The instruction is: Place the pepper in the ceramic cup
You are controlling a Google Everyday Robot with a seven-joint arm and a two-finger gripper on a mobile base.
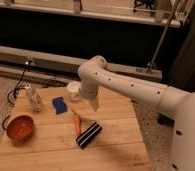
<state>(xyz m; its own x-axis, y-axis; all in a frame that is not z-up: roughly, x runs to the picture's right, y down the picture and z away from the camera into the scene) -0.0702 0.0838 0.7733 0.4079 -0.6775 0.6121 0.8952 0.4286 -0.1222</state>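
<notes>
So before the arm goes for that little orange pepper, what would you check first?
1. Pepper lying free on the table: ok, nothing on top of it.
2. Room around the pepper: cannot tell; the striped block lies very near its lower end.
3. Gripper above the pepper: not ok; it hangs to the pepper's right and further back.
4. Ceramic cup upright, mouth up: ok; it stands at the back, partly behind the arm.
5. Cup empty: cannot tell; its inside is not visible.
6. Way from pepper to cup: ok; the blue pad lies off to the left.
</notes>
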